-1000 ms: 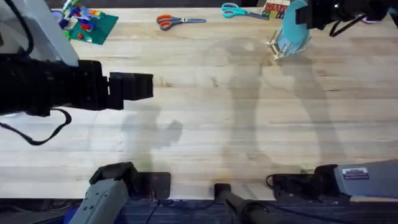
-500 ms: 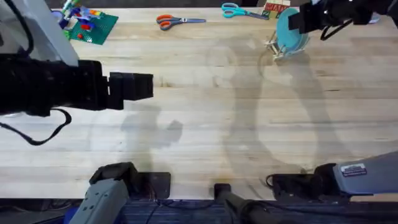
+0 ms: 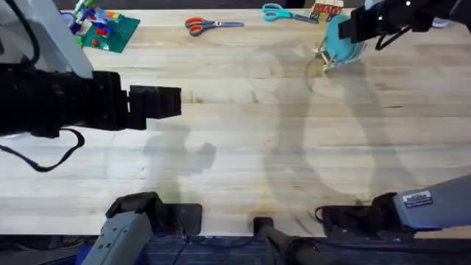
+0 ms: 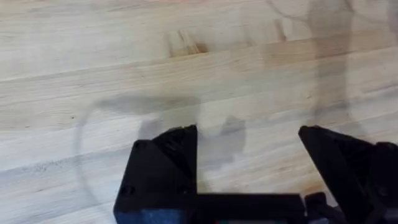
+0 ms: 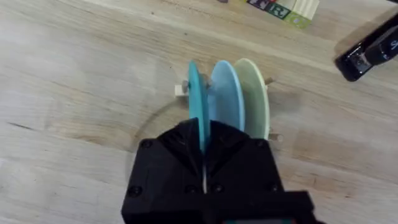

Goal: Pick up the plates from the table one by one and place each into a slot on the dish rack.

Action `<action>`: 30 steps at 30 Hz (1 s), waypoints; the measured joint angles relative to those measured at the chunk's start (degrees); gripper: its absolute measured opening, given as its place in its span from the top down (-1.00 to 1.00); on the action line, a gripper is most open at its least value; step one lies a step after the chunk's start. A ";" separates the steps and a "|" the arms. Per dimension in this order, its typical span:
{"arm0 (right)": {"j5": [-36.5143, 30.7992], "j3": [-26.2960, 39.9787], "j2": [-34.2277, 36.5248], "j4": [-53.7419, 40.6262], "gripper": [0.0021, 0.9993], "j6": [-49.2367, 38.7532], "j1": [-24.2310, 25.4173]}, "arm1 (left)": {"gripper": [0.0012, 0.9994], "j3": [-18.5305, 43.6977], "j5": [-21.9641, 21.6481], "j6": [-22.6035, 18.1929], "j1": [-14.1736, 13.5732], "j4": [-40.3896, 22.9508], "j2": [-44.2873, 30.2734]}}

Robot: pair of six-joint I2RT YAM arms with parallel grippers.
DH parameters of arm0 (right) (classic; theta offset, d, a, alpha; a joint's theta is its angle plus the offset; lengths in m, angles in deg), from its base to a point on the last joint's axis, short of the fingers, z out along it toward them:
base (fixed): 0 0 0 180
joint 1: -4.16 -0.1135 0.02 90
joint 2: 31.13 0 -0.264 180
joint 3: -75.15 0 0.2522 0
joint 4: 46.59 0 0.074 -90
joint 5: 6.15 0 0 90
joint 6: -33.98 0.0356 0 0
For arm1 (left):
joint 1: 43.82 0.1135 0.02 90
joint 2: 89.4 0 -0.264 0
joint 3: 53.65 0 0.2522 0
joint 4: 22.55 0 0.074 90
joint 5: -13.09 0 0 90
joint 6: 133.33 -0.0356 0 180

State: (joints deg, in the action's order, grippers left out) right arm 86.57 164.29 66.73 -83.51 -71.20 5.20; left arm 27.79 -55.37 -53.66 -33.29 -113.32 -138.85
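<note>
The teal plate (image 5: 194, 102) stands on edge in the dish rack (image 5: 181, 91), in the slot just beside the pale blue plate (image 5: 225, 99), which in turn stands against the cream plate (image 5: 254, 102). All three are upright and packed close, far out on the table (image 3: 243, 125) near its back edge.

My right claw (image 5: 204, 146) is pinched shut on the teal plate's rim; the thin edge runs straight down between my fingers, so I sit directly over the plate, in line with it. From overhead the rack (image 3: 326, 59) peeks out just under my right claw (image 3: 352, 29).

I judge this to be the release step, and nearly the end of the task, since all three plates are in the rack. To do it well I should make sure the plate's lower edge is seated between the pegs before I let go, then spread my fingers only a little and lift straight up along the plate's plane. Any sideways drift could tip it into the blue plate or drag the light rack.

My left claw (image 4: 249, 155) hangs spread wide over bare wood, holding nothing, well apart from the rack.
</note>
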 joint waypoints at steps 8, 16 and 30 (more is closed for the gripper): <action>0.04 0.00 1.53 0.07 0.95 0.00 0.02 | -0.99 0.00 0.00 0.00 0.00 0.00 0.01; 0.07 0.00 1.58 0.09 0.95 0.00 0.02 | -0.99 0.00 0.00 0.00 0.00 0.02 0.00; 0.33 0.00 1.58 0.26 0.74 0.15 0.00 | -0.99 0.00 0.00 0.00 0.00 0.00 0.02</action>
State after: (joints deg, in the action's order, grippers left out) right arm 86.90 164.29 68.31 -83.25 -71.04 5.20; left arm 27.79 -55.37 -53.66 -33.29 -113.32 -138.83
